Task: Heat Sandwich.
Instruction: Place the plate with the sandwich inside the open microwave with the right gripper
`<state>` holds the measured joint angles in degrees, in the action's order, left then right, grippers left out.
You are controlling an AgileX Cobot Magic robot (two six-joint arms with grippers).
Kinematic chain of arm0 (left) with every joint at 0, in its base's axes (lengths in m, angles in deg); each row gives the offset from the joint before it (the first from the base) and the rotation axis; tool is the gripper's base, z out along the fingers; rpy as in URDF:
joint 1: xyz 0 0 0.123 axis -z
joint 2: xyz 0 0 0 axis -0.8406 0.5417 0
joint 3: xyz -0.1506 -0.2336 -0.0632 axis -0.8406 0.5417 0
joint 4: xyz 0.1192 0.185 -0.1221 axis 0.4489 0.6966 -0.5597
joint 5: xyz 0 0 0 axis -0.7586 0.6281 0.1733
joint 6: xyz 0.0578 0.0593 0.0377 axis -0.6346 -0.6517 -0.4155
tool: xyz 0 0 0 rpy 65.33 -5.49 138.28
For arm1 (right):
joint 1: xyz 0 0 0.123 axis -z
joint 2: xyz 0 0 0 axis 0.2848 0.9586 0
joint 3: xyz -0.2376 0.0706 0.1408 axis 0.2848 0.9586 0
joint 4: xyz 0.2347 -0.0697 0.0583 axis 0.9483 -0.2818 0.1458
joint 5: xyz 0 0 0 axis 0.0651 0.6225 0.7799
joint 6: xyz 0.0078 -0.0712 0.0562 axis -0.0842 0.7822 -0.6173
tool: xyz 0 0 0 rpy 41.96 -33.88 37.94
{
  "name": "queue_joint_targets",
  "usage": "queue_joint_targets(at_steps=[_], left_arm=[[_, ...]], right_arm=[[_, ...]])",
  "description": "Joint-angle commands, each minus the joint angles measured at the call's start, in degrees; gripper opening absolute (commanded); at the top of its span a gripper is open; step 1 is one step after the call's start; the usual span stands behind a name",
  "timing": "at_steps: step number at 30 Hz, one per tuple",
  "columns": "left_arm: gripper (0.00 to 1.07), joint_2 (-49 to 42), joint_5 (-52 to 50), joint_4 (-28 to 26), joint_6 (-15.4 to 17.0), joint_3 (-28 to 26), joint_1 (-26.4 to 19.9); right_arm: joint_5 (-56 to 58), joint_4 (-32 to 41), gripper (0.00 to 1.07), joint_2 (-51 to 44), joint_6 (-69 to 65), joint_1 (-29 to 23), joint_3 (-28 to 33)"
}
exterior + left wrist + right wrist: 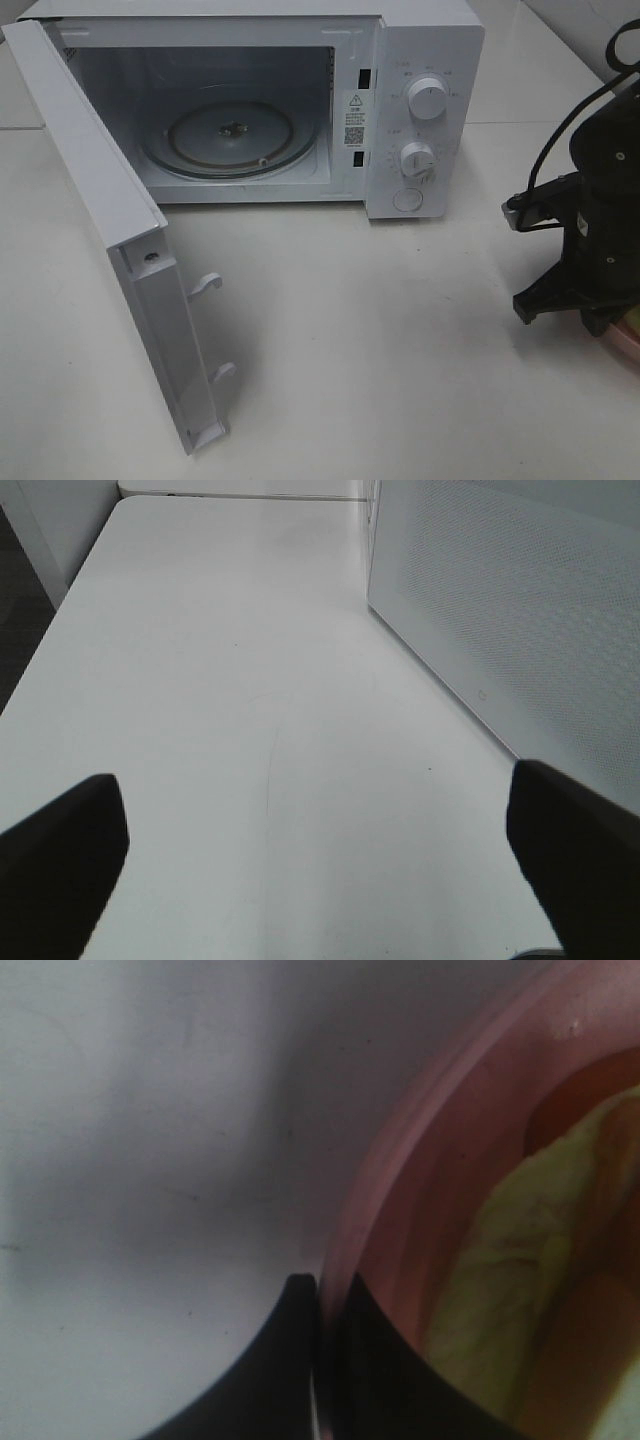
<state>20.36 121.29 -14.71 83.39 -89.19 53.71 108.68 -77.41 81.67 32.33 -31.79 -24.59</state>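
The sandwich [510,1290] shows mainly in the right wrist view, close up and blurred, as pale yellowish-green filling and bread lying on the pink plate [450,1150]. My right gripper [322,1360] is shut on the plate's rim, one finger outside it and one inside. In the exterior high view the right arm [600,220] stands at the right edge, with a sliver of the plate [627,343] under it on the table. My left gripper [315,865] is open and empty over bare table, beside the microwave's open door [510,610]. The left gripper is out of the exterior high view.
The white microwave [425,110] stands at the back with its door [110,220] swung wide open to the left, reaching toward the table's front. Its glass turntable [230,135] is bare. White tabletop [380,350] lies between the door and the right arm.
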Motion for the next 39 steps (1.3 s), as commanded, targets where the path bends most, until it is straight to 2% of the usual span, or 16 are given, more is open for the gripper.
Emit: queue_joint_targets(at_steps=[1,13,27,39], left_arm=[[0.98,-1.09,-0.57,-0.29,0.06,0.00,-0.34],[0.98,-1.09,-0.57,-0.29,0.06,0.00,-0.34],[0.98,-1.09,-0.57,-0.29,0.06,0.00,-0.34],[0.98,-1.09,-0.57,-0.29,0.06,0.00,-0.34]], right_arm=[[3.67,-1.55,0.00,-2.58,-0.86,-1.66,0.17],[8.94,0.00,0.00,-8.02,-0.63,-6.99,1.95],[13.75,3.21,0.00,-16.27,1.60,-15.87,3.21],[19.42,3.21,0.00,-23.72,3.38,-26.24,3.21]])
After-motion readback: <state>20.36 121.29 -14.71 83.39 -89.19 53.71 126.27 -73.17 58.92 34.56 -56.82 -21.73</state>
